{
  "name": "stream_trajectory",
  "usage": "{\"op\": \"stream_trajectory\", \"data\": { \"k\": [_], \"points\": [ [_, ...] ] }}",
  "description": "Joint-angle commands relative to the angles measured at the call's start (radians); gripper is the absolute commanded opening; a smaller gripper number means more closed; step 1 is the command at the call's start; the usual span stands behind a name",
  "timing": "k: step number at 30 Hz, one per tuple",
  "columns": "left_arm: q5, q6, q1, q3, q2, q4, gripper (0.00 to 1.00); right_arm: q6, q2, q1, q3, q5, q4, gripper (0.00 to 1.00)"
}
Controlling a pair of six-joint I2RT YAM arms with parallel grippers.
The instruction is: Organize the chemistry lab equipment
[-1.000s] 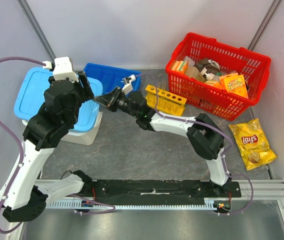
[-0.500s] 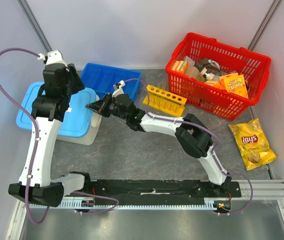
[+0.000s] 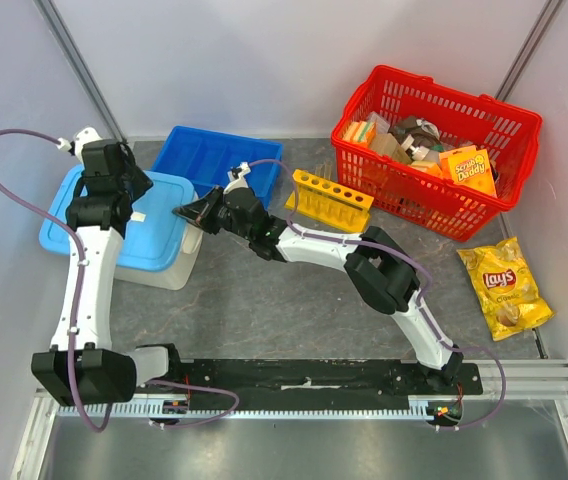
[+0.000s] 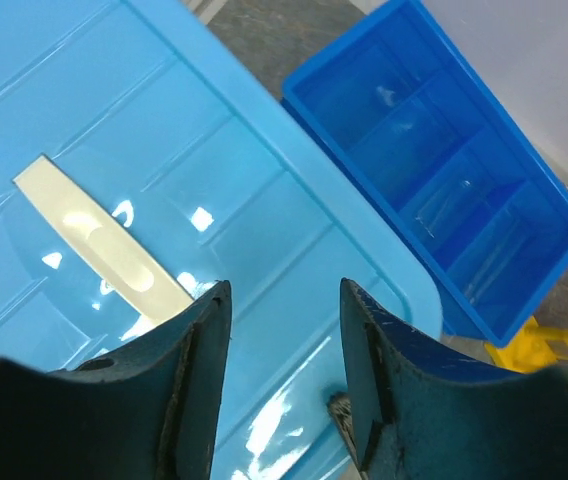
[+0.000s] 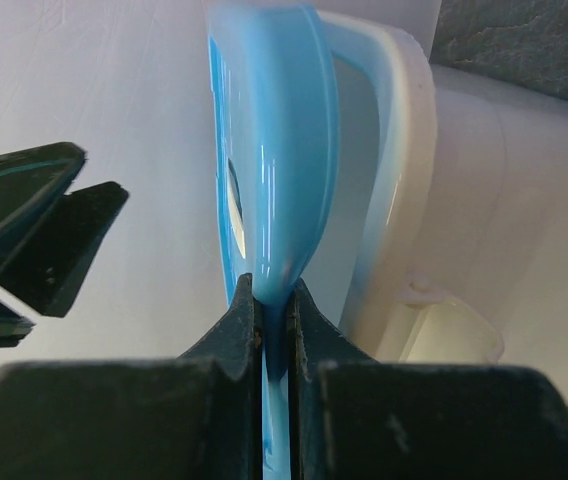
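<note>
Top external view: lid pinched, left arm drawn back.
The right gripper [image 3: 192, 212] is closed on the rim of the light-blue lid [image 3: 159, 235], holding it on the white box [image 3: 169, 272]; the left gripper [image 3: 122, 182] has retreated to the upper left, jaws partly open and empty. The yellow rack [image 3: 331, 198] stands at centre; we judge the box is being closed with its lid.

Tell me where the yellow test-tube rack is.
In the top view, the yellow test-tube rack stands toward the back, between the blue tray and the red basket.
</note>
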Motion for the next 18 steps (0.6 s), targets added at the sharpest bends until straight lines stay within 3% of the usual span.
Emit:
{"op": "stream_trajectory", "data": {
  "k": [1, 11, 13, 15, 18],
  "points": [
    [-0.028, -0.096, 0.053, -0.025, 0.028, 0.043, 0.53, 0.032, 0.016, -0.005, 0.053, 0.054, 0.039, 0.0],
    [-0.074, -0.153, 0.107, -0.088, 0.08, 0.062, 0.53, 0.032, 0.03, -0.015, 0.053, 0.028, 0.036, 0.05],
    [-0.097, -0.159, 0.107, -0.1, 0.092, 0.06, 0.52, 0.023, 0.025, -0.019, 0.055, 0.023, 0.021, 0.14],
    [-0.141, -0.17, 0.107, -0.114, 0.103, 0.057, 0.52, 0.02, 0.022, -0.022, 0.053, 0.022, 0.004, 0.29],
    [-0.175, -0.18, 0.107, -0.132, 0.12, 0.057, 0.52, 0.003, 0.007, -0.027, 0.047, 0.022, -0.011, 0.39]
  ]
}}
